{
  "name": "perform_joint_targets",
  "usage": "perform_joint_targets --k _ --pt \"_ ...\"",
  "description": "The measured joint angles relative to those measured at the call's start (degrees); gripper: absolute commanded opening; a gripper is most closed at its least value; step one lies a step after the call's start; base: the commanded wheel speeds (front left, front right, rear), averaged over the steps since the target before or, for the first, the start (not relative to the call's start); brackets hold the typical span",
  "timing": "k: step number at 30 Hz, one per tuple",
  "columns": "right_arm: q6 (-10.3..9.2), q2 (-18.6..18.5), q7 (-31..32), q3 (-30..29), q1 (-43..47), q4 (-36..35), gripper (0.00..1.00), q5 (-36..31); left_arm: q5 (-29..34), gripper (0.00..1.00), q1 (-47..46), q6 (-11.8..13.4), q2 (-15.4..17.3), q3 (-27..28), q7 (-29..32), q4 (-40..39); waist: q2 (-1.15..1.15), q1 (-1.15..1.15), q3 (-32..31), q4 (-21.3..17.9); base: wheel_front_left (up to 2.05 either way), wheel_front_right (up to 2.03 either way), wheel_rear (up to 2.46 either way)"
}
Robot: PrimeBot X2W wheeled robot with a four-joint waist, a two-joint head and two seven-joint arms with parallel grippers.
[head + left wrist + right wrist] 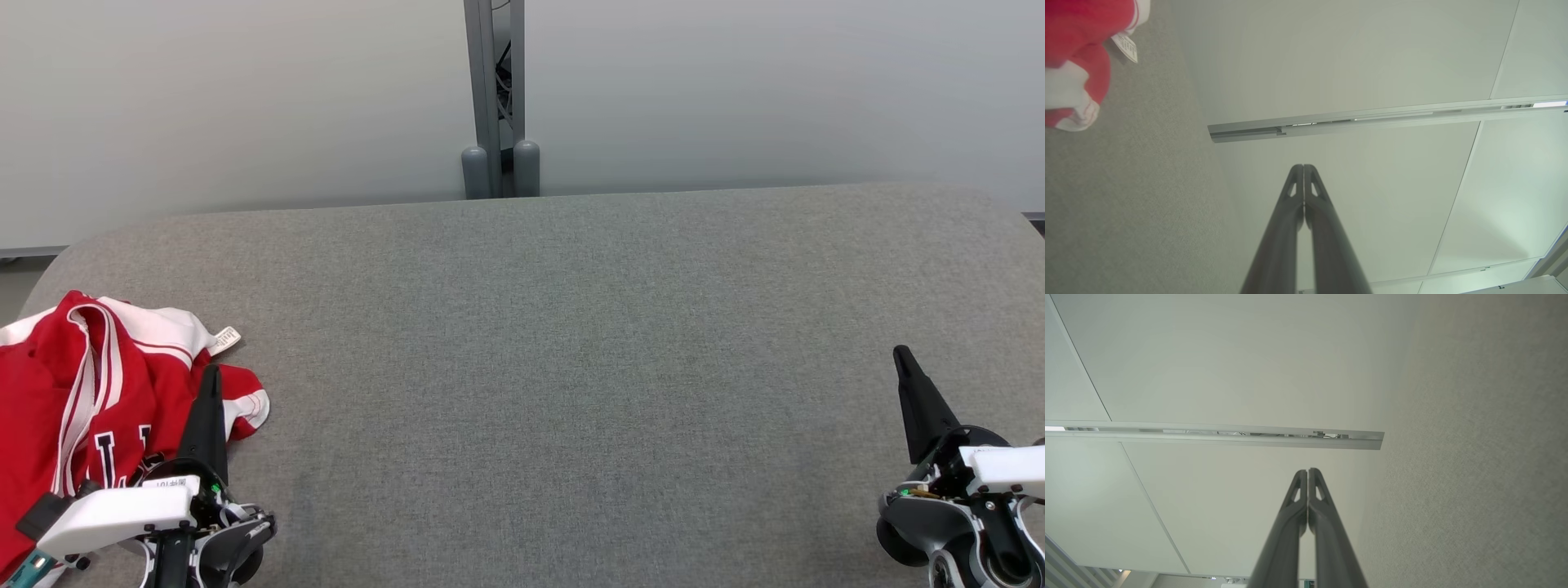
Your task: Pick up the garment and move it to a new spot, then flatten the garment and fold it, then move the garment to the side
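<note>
A red and white garment [73, 392] lies crumpled at the left end of the grey table [555, 367], with a white label at its upper right edge. Its red and white edge [1073, 61] fills the top left corner of the left wrist view. My left gripper [211, 377] is shut and empty, its tip in front of the garment's right edge. In the left wrist view the same gripper [1303, 167] points at the wall with its tips pressed together. Low at the right, my right gripper [900, 355] is shut with nothing in it, and its closed tips [1307, 471] face the wall.
The grey fabric-covered table spans the head view with rounded far corners. Behind it stands a pale wall with a grey metal post [494, 98] at the middle. The wall rail [1372, 120] crosses the left wrist view, and the rail [1216, 437] crosses the right wrist view.
</note>
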Motion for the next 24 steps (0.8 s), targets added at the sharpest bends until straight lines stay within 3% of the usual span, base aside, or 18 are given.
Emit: perform_joint_targets --k 21,22,24 --pt "0.00 0.00 0.00 0.00 0.00 0.00 0.00 0.00 0.00 0.00 0.00 0.00 0.00 0.00 0.00 0.00 0.00 0.00 0.00 0.00 0.00 0.00 0.00" --pt "0.00 0.01 0.00 0.00 0.02 0.08 1.00 0.00 -0.01 1.00 0.02 0.01 -0.01 -0.01 -0.01 0.08 0.00 0.00 0.00 0.00 0.00 0.00 0.00" --pt "0.00 0.42 0.00 0.05 0.82 0.90 1.00 0.00 -0.03 1.00 0.71 0.03 -0.31 -0.11 -0.09 0.92 0.00 0.00 0.00 0.00 0.00 0.00 0.00"
